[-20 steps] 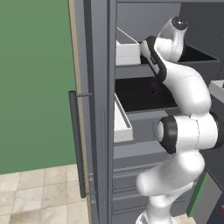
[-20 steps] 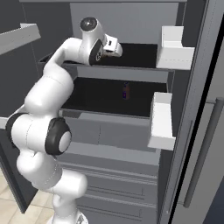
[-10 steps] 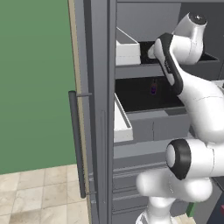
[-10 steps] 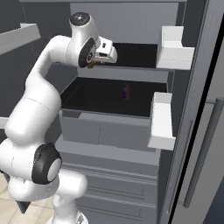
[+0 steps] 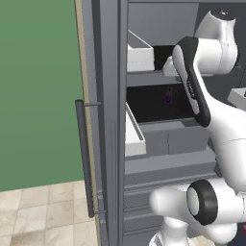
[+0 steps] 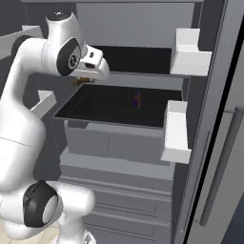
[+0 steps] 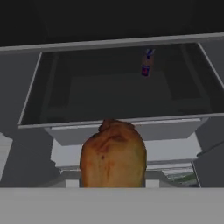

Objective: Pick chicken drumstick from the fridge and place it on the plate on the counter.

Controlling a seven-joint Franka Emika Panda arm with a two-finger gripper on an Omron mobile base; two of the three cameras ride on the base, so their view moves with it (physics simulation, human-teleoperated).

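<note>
Holding the chicken drumstick (image 7: pixel 113 155) in front of the open fridge (image 6: pixel 143 47)

We see our fingers (image 6: pixel 82 80) clenched on the orange-brown drumstick, which sits close before the hand camera, in the air just outside the fridge and above the front edge of a dark shelf (image 6: pixel 119 107). A tiny purple item (image 6: pixel 137 100) stands upright further back on that shelf (too small for us to identify). White door bins (image 6: pixel 190 52) hang on the open doors at either side, and a long dark bar handle (image 5: pixel 84 158) runs down the left door
</note>
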